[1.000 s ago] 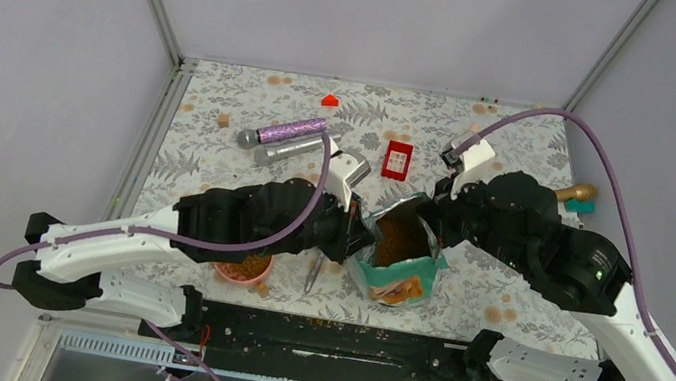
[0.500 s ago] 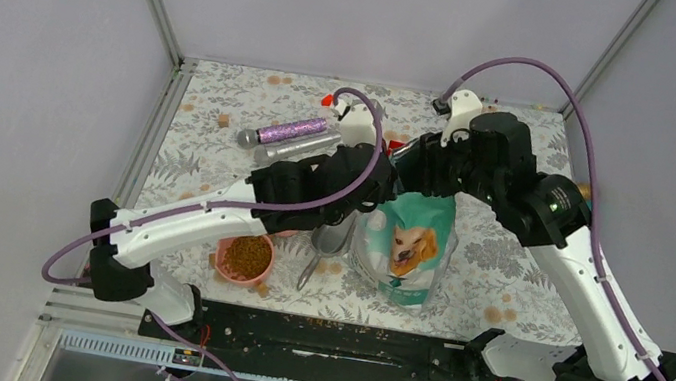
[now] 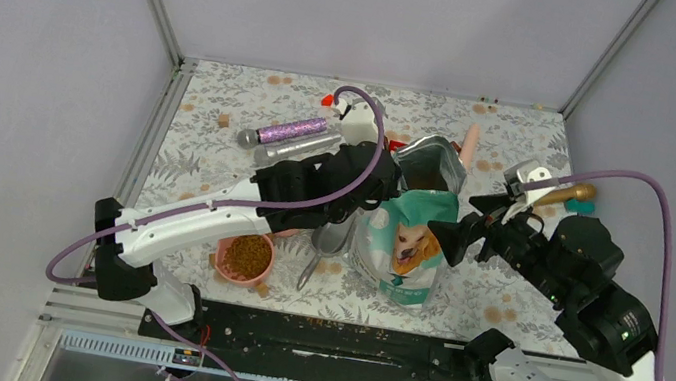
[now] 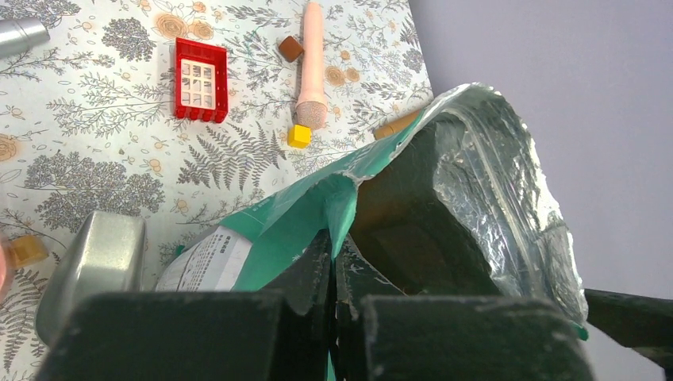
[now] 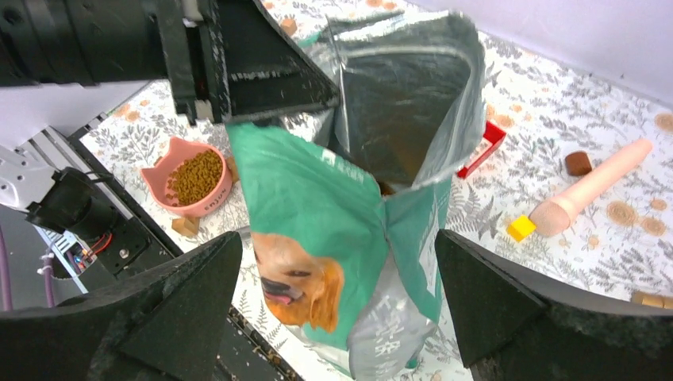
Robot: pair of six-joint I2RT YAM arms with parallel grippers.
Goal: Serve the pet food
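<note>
At 8 o'clock from the pouch, the pink bowl (image 3: 224, 265) already holds a layer of pet food (image 3: 247, 256). A metal scoop (image 3: 332, 238) lies between the bowl and the pouch.

The left gripper (image 4: 333, 248) has its jaws pressed together on the teal rim of the pouch (image 3: 406, 251), at the rim's 9 o'clock side. That pinch looks like the only hold on it.

The pouch stands upright in the middle of the surface with its long axis vertical. Its silver-lined mouth gapes upward and leans a little toward 12 o'clock, and the dog print faces 6 o'clock. A little brown kibble shows deep inside.

At 3 o'clock, the right gripper (image 3: 456, 237) has its jaws spread wide, facing the pouch but apart from it.

The main risk, as I judge it:
- **Sagging or tipping:** with one thin pinch on a soft rim, the pouch could fold or topple if the left arm pulls sideways. Kibble would then spill onto the surface instead of into the bowl.
- **Closing too high:** if the right jaws close high on the pouch, they might crush the mouth shut.
- **Tilting away from the bowl:** a tilt toward 6 o'clock would miss the bowl altogether.
</note>
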